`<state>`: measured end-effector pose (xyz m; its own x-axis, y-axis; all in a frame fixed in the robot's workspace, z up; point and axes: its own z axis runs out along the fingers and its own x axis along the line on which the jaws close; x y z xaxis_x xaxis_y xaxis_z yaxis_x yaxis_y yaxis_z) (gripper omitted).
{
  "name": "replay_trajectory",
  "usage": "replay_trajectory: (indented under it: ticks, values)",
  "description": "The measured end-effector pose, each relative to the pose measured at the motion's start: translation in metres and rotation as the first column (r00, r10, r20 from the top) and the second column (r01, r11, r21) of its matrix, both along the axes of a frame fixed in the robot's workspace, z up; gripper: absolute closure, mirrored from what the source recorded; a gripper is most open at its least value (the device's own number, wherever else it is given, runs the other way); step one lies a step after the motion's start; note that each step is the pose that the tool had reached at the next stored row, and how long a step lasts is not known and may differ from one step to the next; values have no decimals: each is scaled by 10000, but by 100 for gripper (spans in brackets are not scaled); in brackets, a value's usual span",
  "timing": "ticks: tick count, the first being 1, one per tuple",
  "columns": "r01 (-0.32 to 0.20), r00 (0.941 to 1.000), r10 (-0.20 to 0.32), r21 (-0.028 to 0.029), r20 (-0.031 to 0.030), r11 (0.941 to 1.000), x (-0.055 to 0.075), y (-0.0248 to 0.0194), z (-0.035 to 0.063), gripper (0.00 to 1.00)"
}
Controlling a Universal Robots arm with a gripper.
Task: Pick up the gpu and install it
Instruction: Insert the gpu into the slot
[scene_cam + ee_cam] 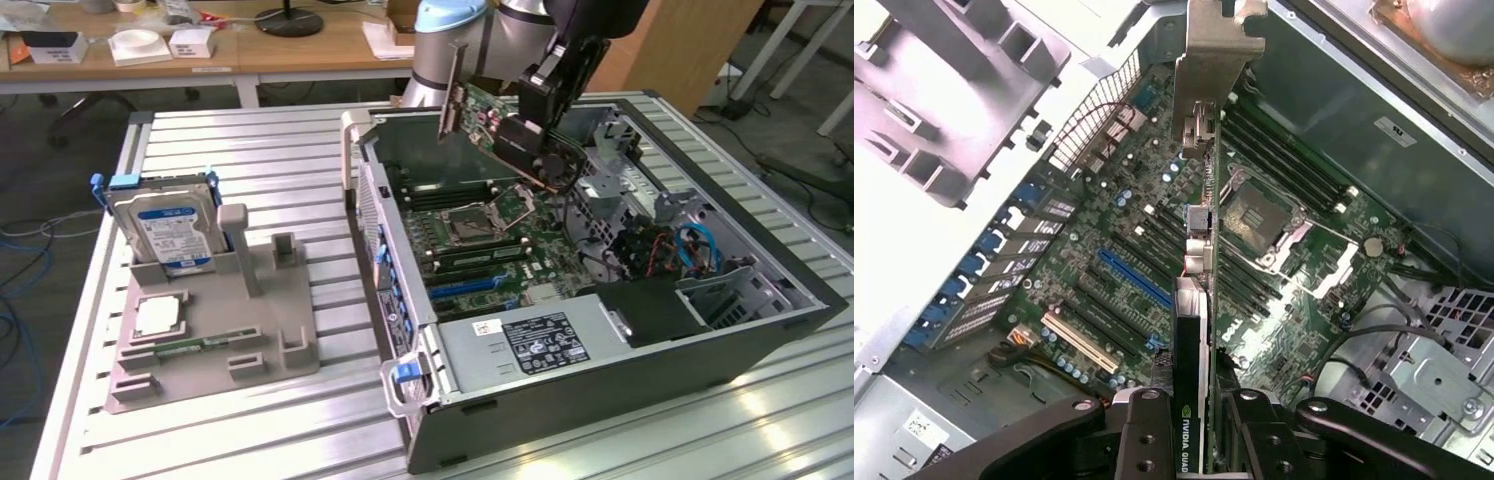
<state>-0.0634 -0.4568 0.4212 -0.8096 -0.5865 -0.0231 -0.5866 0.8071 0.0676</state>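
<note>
Item one, largest: one slatted metal worktop [240, 160], carrying everything you are working with. One open computer case [747, 330] is lying on its side on it, showing you one motherboard [494, 240] inside. One arm [454, 30] is reaching down over the case from the far edge. One grey holder [267, 340] is sitting well apart from the case, toward the exterior view's left, and is propping up one silver hard drive [167, 235] with a blue-and-white label. One gpu [487, 125] is hanging in the air above the motherboard, touching no slot. Your fingers [1146, 430] are clamping it from both faces around its middle, so it is already in hand. Its long axis is running straight out from the fingers toward the case's rear wall. It is tilting in the exterior view, and in the wrist view you are seeing it edge-on. One silver end bracket [1216, 60] is leading at the far tip. Below the card, one blue slot [1134, 278] and one cream slot [1079, 340] are lying among several black ones. One empty processor socket [1259, 215] is sitting just beside the card's line. Smallest, resting in the holder: one square processor chip [158, 315] and one narrow green memory strip [200, 347].
</note>
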Motion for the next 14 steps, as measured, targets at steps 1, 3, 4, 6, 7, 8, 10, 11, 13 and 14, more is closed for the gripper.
replay_trajectory:
  ticks: [1, 3, 4, 6, 7, 8, 10, 11, 13, 14]
  values:
    - [-38, 10000, 38, 0, 0, 10000, 0, 0, 0, 74]
    - [-107, 9999, 107, 0, 0, 9999, 0, 0, 0, 74]
    - [-141, 9999, 141, -1, 0, 9999, 0, 0, 0, 74]
    - [-213, 9998, 213, 0, 0, 9998, 0, 0, 0, 74]
    - [-254, 9997, 254, 0, 0, 9997, 0, 0, 0, 74]
    - [-293, 9996, 293, 0, 0, 9996, 0, 0, 0, 74]
    - [-368, 9993, 368, 0, 0, 9993, 0, 0, 0, 74]
    - [-404, 9992, 404, 0, 0, 9992, 0, 0, 0, 74]
    - [-475, 9989, 475, 0, 0, 9989, 0, 0, 0, 74]
    - [-511, 9987, 511, 0, 0, 9987, 0, 0, 0, 74]
